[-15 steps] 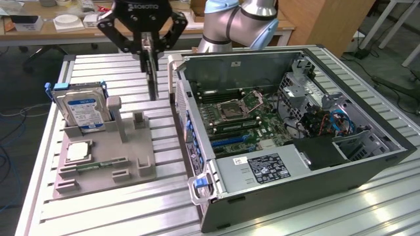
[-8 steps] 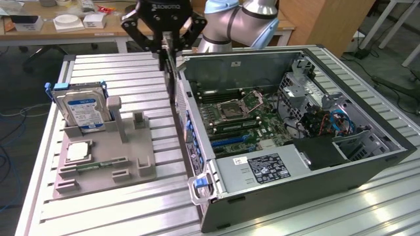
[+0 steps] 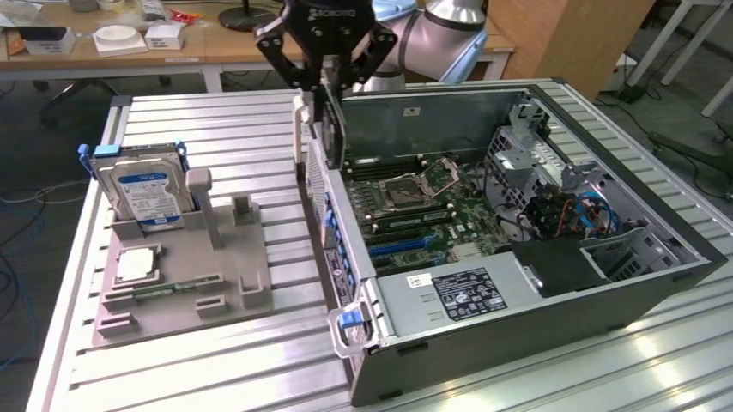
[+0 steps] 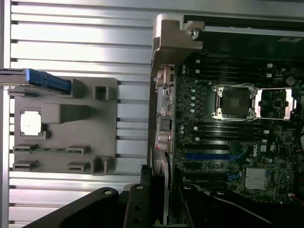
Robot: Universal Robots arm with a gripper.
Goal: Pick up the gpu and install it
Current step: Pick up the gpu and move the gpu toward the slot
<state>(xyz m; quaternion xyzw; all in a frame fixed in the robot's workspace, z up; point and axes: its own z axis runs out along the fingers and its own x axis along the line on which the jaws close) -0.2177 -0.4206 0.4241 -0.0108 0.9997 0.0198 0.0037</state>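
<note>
The gpu (image 3: 333,129) is held edge-on and upright by the gripper (image 3: 331,84), whose fingers are closed on the card's upper edge. It hangs just above the rear wall of the open computer case (image 3: 641,283), near that wall's far corner. It is judged light and stiff but fragile: a thin board with exposed parts and a bare contact edge, so it is best taken by the long top edge, as here, with the bracket end and connector left free. A narrow pinch on a flat card may let it pivot if its lower edge is knocked. Inside the case, the motherboard (image 3: 418,206) lies flat, with the CPU socket (image 3: 418,183) towards the case's far side and the blue expansion slot (image 4: 209,156) nearer the power supply (image 3: 452,296). Room is open above the board, but the case's rear wall and the drive cage (image 3: 538,163) bound it closely. Outside the case, a grey parts fixture (image 3: 240,300) carries a hard drive (image 3: 143,193), well apart from the card.
</note>
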